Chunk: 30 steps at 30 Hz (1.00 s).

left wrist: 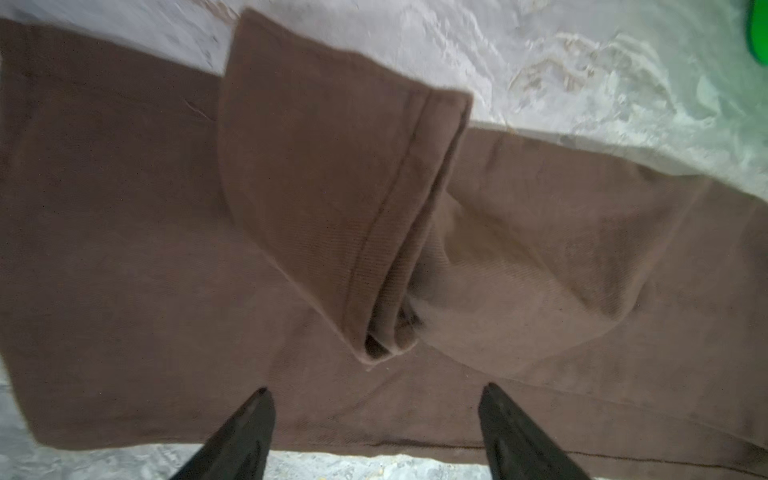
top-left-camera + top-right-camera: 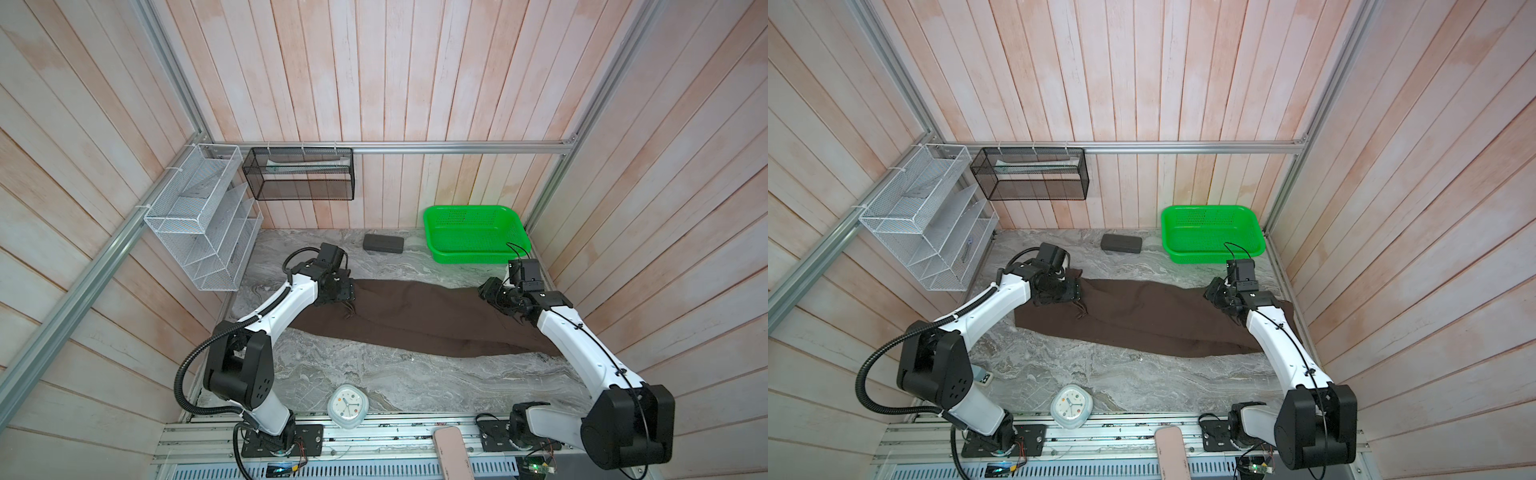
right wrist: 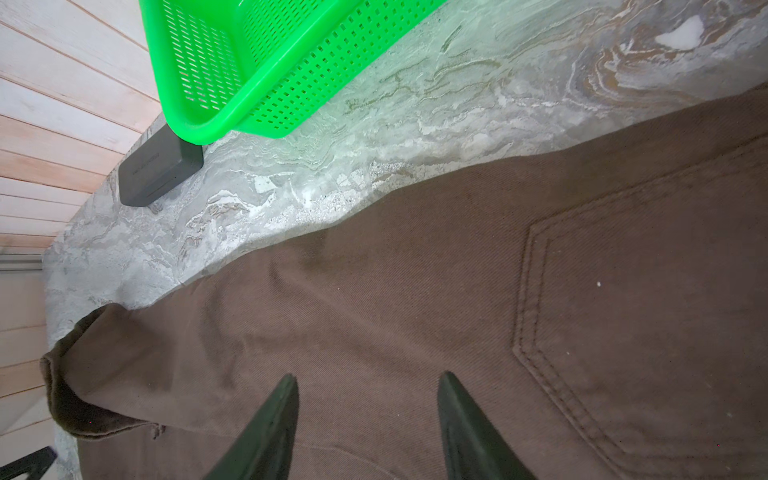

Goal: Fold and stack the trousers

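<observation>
Trousers (image 2: 415, 320) flat across worktop (image 2: 395, 382) middle, leg end (image 1: 332, 187) folded back, left gripper (image 1: 374, 388) wide apart over it, right gripper (image 3: 369, 375) apart near pocket (image 3: 644, 332)

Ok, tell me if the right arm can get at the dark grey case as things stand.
Probably yes. Its jaws stand open and empty over the trousers, and only bare table lies between them and the case; the green basket sits beside that path.
</observation>
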Tool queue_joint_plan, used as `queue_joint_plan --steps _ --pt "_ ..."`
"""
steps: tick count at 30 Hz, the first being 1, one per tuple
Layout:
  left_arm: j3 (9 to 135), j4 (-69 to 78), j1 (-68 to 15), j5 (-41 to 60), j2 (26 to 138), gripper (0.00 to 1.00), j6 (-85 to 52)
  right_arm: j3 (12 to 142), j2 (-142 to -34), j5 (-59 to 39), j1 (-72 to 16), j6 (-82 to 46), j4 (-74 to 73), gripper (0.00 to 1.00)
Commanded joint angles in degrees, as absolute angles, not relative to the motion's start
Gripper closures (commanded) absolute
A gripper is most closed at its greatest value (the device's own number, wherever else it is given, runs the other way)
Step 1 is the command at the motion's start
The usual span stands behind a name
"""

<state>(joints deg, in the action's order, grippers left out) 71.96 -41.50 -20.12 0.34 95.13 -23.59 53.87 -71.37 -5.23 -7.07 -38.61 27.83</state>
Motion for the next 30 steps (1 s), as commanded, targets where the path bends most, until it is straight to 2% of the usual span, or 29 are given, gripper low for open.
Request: queue_joint_plan --steps 1,5,9,11,13,17,24,30 --pt "70.85 -35.63 -20.3 -1.97 96.95 0.2 -28.23 53.77 -71.22 -5.09 -7.49 -38.85 27.42 0.45" --pt "69.85 -34.54 -20.14 -6.95 98.22 0.23 -28.81 53.51 -70.58 -4.83 -7.56 -38.78 27.66 0.45" --pt "70.31 -34.25 -18.24 -8.17 99.53 0.38 -27.91 53.32 -70.77 -4.86 -7.56 -38.75 27.59 0.45" --pt "70.89 -34.55 -17.23 -8.09 99.93 0.51 -27.05 53.33 -70.75 -4.99 -7.56 -38.76 27.43 0.45" --pt "71.45 -35.3 -16.46 -7.79 99.57 0.7 -26.08 53.33 -70.84 -4.92 -7.56 -38.69 27.5 0.45" --pt "73.17 -38.61 -15.61 -7.29 96.72 0.99 -24.04 53.52 -70.82 -4.87 -7.56 -38.58 27.76 0.45" --pt "80.95 -49.65 -9.74 -5.24 87.61 1.0 -18.78 54.07 -69.86 -4.66 -8.03 -39.56 29.84 0.45" --pt "87.87 -56.34 -1.92 -3.02 88.4 1.0 -13.43 51.52 -67.05 -2.42 -14.48 -46.65 30.66 0.47"
